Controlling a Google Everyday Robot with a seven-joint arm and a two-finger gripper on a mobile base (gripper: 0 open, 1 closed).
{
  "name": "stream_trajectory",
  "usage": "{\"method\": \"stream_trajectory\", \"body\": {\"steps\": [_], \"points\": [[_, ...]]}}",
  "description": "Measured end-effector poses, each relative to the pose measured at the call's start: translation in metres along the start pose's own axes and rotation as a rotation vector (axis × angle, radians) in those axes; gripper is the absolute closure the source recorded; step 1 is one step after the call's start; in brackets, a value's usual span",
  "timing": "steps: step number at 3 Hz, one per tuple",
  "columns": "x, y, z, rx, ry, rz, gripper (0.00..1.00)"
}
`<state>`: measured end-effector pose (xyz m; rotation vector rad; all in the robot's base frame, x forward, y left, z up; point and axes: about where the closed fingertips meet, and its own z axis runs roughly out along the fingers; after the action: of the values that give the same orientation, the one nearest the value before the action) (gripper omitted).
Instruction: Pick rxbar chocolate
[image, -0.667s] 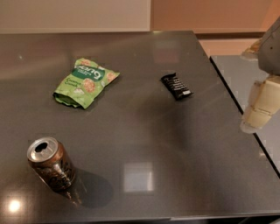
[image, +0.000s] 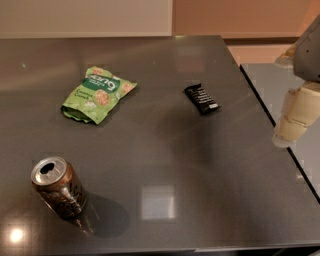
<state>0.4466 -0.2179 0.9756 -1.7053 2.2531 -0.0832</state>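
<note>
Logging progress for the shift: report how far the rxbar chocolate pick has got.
Nothing looks done: the rxbar chocolate lies flat on the table, untouched. In hand: the claw hangs by the table's right edge, apart from the bar. Left: reach over, grasp and lift it.

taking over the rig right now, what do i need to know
Gripper: at the right edge of the view, off the table's right side, touching nothing.
Rxbar chocolate: lying flat on the table, right of centre, apart from the gripper.
Green snack pouch lies to the bar's left; brown soda can stands front left.
Done: nothing picked yet.
Left: reach the bar, grasp it, lift it.
</note>
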Motion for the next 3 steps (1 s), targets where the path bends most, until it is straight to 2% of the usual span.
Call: {"method": "stream_trajectory", "body": {"steps": [1,3], "points": [[0.001,-0.022,0.012,-0.009,-0.01,0.067,0.0],[0.0,-0.071,0.066,-0.051,-0.024,0.252,0.0]]}}
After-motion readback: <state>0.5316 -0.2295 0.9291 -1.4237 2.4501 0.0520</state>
